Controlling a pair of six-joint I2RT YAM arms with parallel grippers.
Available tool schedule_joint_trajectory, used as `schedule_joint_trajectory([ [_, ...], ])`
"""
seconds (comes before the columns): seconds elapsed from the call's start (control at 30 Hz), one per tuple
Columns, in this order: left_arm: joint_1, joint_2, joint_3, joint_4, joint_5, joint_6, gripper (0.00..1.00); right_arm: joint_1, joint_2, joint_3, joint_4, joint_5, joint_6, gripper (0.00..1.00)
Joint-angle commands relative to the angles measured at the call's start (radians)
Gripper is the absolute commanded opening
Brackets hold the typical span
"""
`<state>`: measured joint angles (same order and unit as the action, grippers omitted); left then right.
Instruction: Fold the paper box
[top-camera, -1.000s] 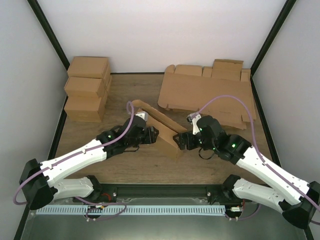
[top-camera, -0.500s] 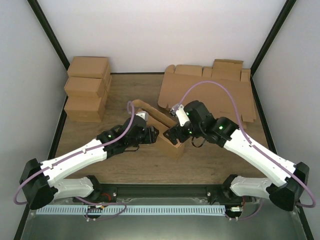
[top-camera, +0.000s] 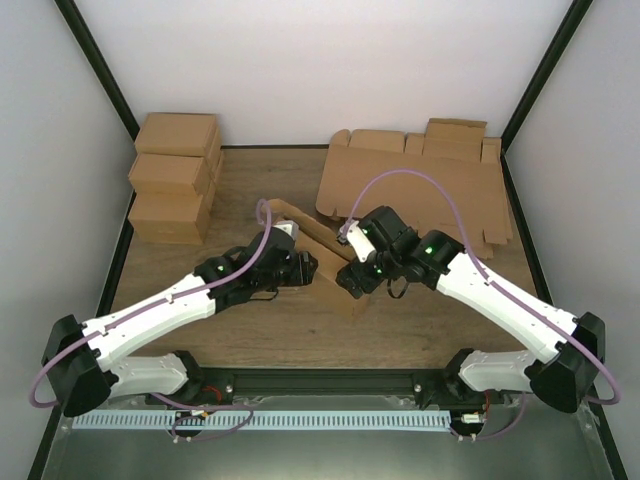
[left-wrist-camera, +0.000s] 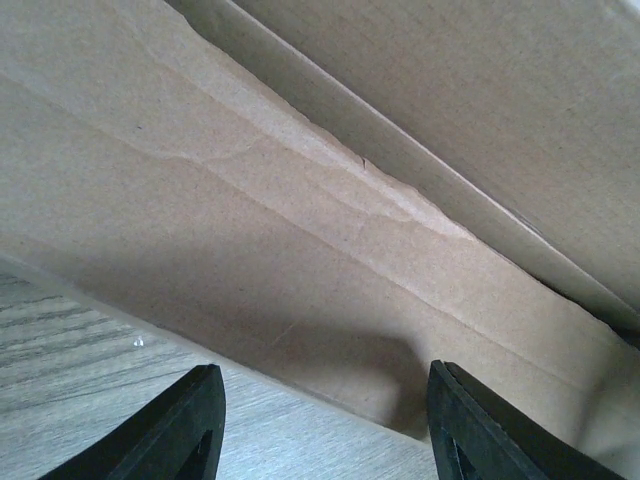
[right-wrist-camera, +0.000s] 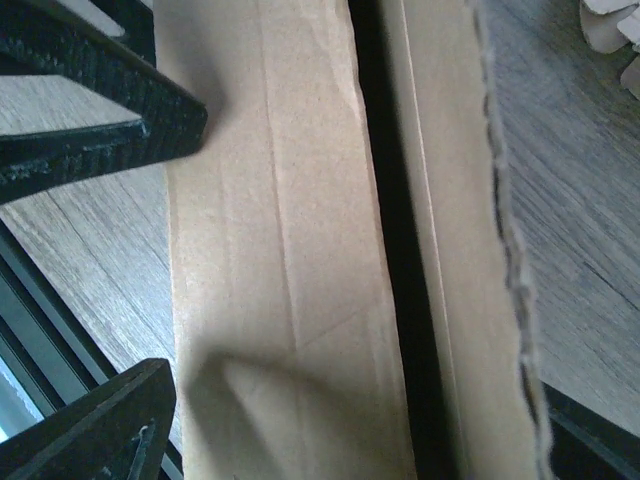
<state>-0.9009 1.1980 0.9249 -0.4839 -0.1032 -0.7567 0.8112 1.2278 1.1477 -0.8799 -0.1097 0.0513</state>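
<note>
Paper box: partly folded into a long, narrow trough. It lies aslant near the middle of the worktop, one end to the far left and the other to the near right. The long panels are creased, with a dark gap between two of them.
Left end effector: well above the worktop at the paper box's left long side. The fingers are parted with nothing between them, and their tips are close to the outer wall. Contact cannot be judged.
Right end effector: over the paper box's near-right end. The fingers are spread wide above a creased panel and nothing is clamped.
Flat blanks: a pile beyond the paper box to the far right, apart from it.
Closed cartons: brown, stacked beyond the paper box to the far left, well apart from it.
</note>
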Motion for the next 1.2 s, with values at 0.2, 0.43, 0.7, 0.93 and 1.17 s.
schedule_joint_trajectory([
  [0.2, 0.012, 0.022, 0.005, -0.001, -0.003, 0.017, 0.58, 0.078, 0.038, 0.049, -0.047, 0.003, -0.045, 0.88],
  [0.43, 0.013, 0.006, 0.013, -0.006, -0.013, 0.021, 0.58, 0.083, 0.068, 0.065, -0.060, 0.107, -0.033, 0.73],
  [0.7, 0.141, -0.092, 0.146, -0.242, -0.012, 0.137, 0.64, 0.082, 0.026, 0.060, -0.038, 0.133, -0.018, 0.59],
  [0.93, 0.407, -0.167, 0.203, -0.231, 0.062, 0.393, 0.67, 0.083, 0.025, 0.055, -0.041, 0.122, -0.031, 0.58],
  [1.17, 0.460, -0.071, 0.202, -0.107, 0.210, 0.703, 0.68, 0.083, -0.009, 0.052, -0.027, 0.054, -0.049, 0.55],
])
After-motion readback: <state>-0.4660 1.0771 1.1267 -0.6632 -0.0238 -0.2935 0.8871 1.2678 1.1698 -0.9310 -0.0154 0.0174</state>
